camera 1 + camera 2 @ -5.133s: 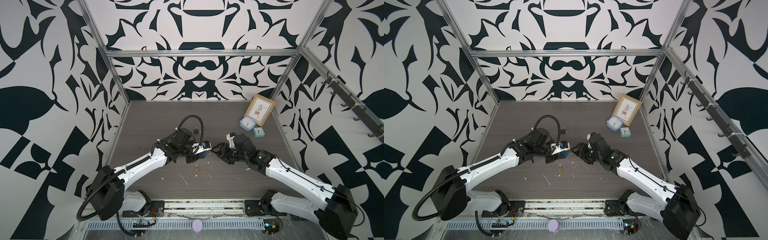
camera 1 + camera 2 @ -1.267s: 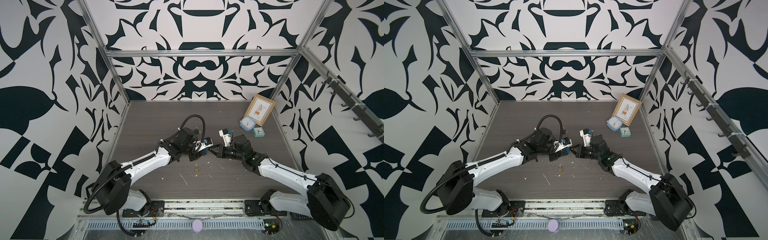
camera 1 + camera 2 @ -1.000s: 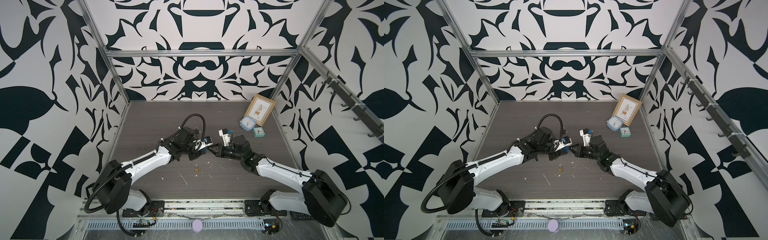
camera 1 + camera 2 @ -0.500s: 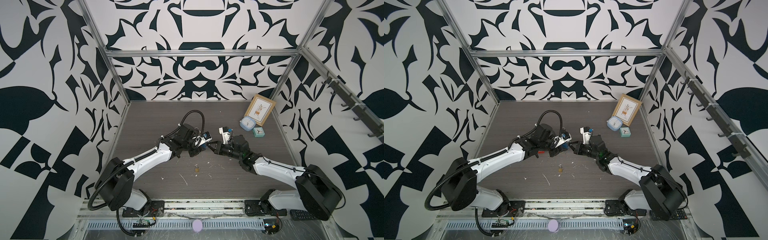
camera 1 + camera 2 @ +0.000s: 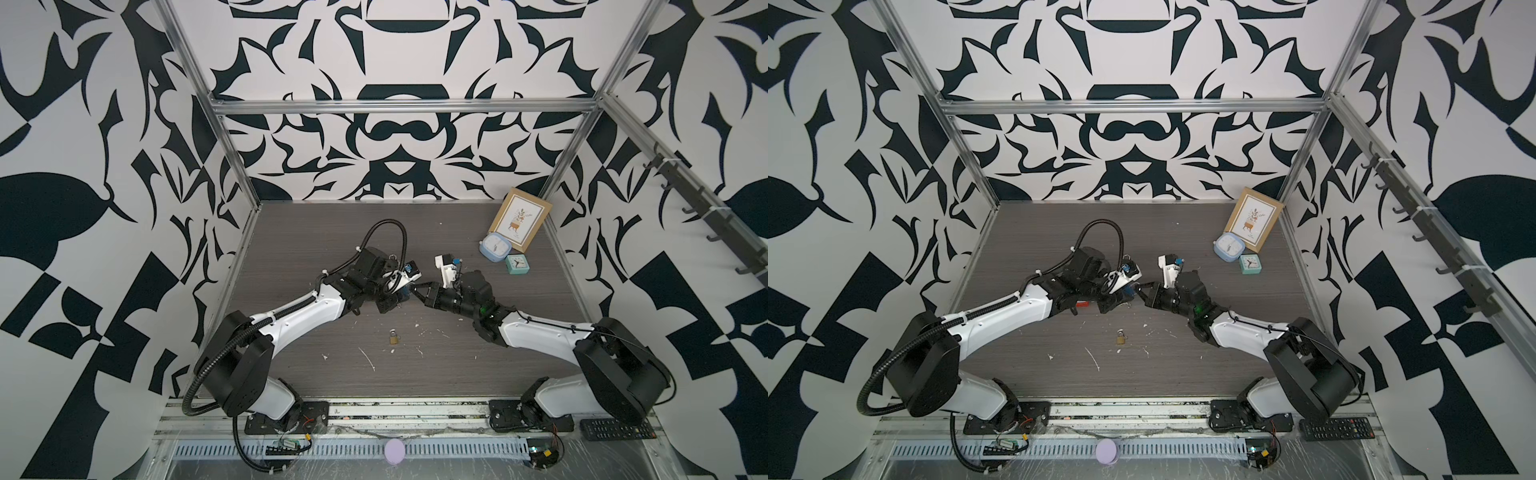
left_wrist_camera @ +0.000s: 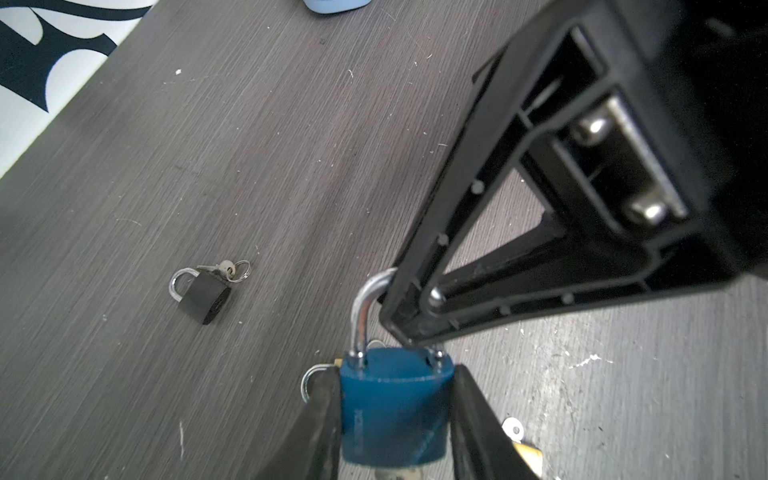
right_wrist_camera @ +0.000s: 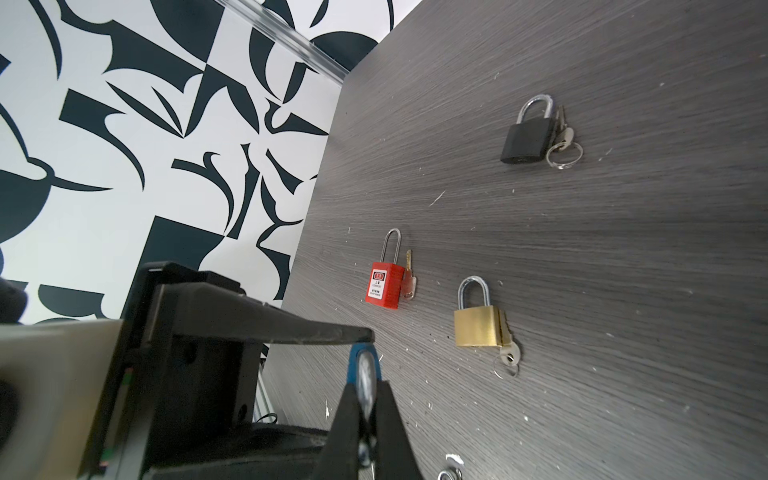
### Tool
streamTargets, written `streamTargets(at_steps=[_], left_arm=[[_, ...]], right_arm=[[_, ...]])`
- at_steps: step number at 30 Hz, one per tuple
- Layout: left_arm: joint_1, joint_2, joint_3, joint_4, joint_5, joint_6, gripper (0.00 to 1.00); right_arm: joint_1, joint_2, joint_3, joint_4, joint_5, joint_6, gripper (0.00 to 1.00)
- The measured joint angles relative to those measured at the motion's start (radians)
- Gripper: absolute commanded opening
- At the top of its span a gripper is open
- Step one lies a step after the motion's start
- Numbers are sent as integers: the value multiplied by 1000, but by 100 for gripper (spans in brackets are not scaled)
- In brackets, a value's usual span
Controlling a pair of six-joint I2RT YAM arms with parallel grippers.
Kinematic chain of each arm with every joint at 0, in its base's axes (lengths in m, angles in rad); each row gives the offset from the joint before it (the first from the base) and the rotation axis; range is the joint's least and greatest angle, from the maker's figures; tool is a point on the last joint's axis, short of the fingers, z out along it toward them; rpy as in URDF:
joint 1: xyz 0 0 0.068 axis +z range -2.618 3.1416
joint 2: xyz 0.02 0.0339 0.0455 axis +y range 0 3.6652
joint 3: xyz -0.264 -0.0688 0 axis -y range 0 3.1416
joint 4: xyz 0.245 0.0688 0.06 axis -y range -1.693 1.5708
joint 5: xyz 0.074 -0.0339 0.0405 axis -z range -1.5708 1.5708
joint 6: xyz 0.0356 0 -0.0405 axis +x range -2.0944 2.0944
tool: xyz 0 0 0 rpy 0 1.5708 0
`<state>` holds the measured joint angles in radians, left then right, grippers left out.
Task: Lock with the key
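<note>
The dark wood-grain counter [image 5: 316,232] spans the cell floor. The left arm [image 5: 299,313] reaches in from 7 o'clock and the right arm [image 5: 536,336] from 5 o'clock, and they meet over the counter's middle.

A picture frame [image 5: 520,216] stands at 2 o'clock near the back corner. A round pale-blue clock [image 5: 495,248] is just beside its foot, and a small teal clock [image 5: 517,264] is just beside that. A black remote [image 5: 611,428] lies off the counter on the front rail at 5 o'clock.

The left claw [image 6: 394,374] is clenched on the body of the blue padlock [image 6: 395,411], one finger on each side, holding it above the counter at the middle. The right claw [image 7: 368,388] is pinched tight on that padlock's silver shackle [image 6: 360,316]. A pale blur [image 6: 399,473] at the padlock's keyhole end is too soft to tell whether it is a key.

A brass padlock [image 5: 394,337] lies flat at 6 o'clock from the two claws, with a ringed key at its keyhole end. A red padlock [image 7: 384,286] lies at 8 o'clock from them, partly under the left arm, with its key alongside. A black padlock [image 7: 527,139] lies flat apart from both, its ringed keys touching it.
</note>
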<state>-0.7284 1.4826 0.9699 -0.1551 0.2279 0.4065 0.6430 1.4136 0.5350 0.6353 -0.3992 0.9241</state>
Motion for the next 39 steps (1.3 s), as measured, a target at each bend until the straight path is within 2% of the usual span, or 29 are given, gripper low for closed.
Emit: streamTargets(at_steps=[15,39], left_arm=[[3,51,42,-2,6,-34,0],[18,65,45,-1,45,-100,0]], right_arm=[[2,24,-11,41,45,14,0],[19,51,-21,76,50,26,0]])
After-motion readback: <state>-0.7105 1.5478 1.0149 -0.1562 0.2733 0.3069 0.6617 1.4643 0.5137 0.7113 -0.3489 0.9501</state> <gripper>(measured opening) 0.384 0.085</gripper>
